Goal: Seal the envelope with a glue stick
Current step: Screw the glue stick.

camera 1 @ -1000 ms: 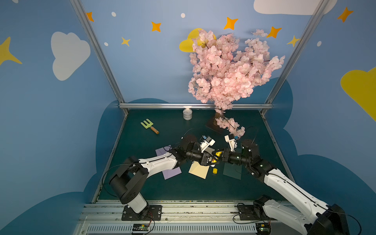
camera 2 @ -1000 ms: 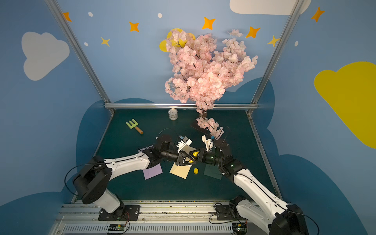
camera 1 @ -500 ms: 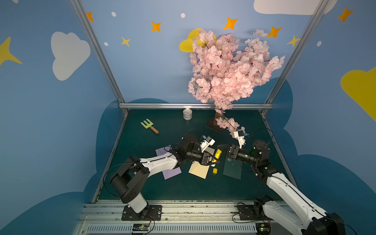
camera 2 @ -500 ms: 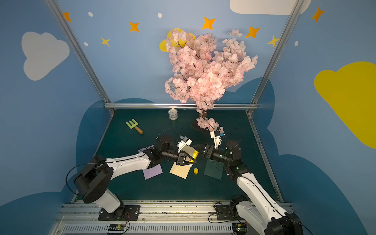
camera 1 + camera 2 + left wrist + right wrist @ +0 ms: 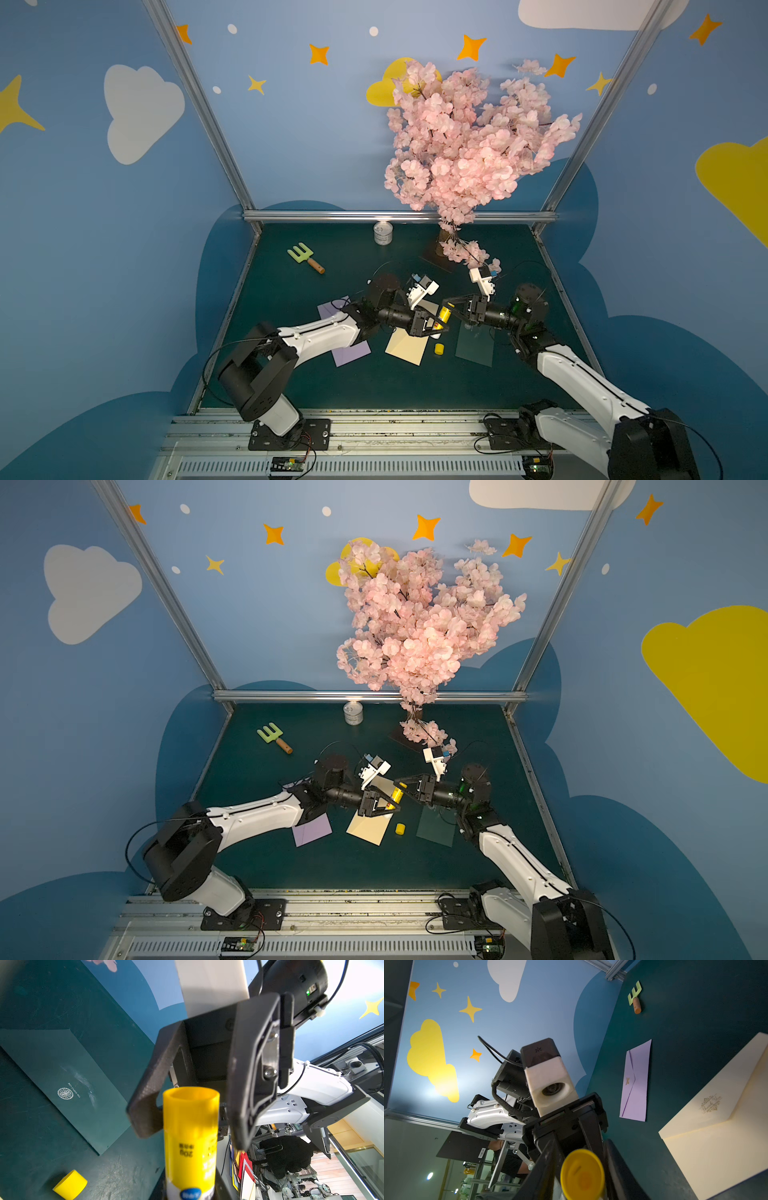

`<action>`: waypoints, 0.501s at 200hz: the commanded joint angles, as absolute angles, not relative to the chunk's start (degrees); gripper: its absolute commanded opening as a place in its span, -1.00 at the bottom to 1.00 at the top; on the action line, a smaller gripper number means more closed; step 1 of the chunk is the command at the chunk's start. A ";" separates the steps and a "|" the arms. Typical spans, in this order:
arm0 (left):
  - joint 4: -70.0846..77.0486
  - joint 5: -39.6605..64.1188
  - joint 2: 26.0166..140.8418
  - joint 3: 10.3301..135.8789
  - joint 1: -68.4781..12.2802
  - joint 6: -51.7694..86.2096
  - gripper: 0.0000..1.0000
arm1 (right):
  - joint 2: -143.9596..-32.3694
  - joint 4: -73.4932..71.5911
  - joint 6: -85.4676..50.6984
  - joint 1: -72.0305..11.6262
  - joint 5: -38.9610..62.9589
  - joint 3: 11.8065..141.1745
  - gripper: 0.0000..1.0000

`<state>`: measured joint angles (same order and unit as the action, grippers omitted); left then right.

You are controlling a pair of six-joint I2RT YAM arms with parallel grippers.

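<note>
Dark green tabletop [image 5: 374, 386]: uncapped glue stick [image 5: 446, 312] clamped in left hand [image 5: 438, 322] over cream envelope [image 5: 407, 347], seemingly offered for twisting or handover; right hand [image 5: 192, 1130] narrowly straddles its free end, grip unconfirmed; yellow cap [image 5: 439, 349] discarded beside envelope.

Robot lab cell: aluminium frame [image 5: 199, 104], painted sky walls [image 5: 299, 137], mounting rail [image 5: 374, 424].

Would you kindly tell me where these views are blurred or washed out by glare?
Left wrist view: the glue stick is soft near the lens, the logo on the dark green envelope sharp. Right wrist view: the stick's end is a blurred yellow disc; glare blooms on the blue wall. Both top views: frame posts lean from wide-angle distortion.
</note>
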<state>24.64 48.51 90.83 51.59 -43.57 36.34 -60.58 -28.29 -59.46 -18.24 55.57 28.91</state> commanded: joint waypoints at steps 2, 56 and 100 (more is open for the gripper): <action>26.63 49.85 90.31 51.16 -43.79 36.28 -0.95 | -60.82 -30.43 -60.00 -18.28 56.70 28.76 -0.41; 22.70 46.96 89.06 50.63 -44.20 33.61 -0.95 | -58.86 -21.10 -54.92 -18.28 53.16 30.87 0.12; 17.16 43.62 88.86 51.94 -44.80 30.28 -0.95 | -58.27 -3.98 -47.12 -20.06 48.96 36.21 -0.05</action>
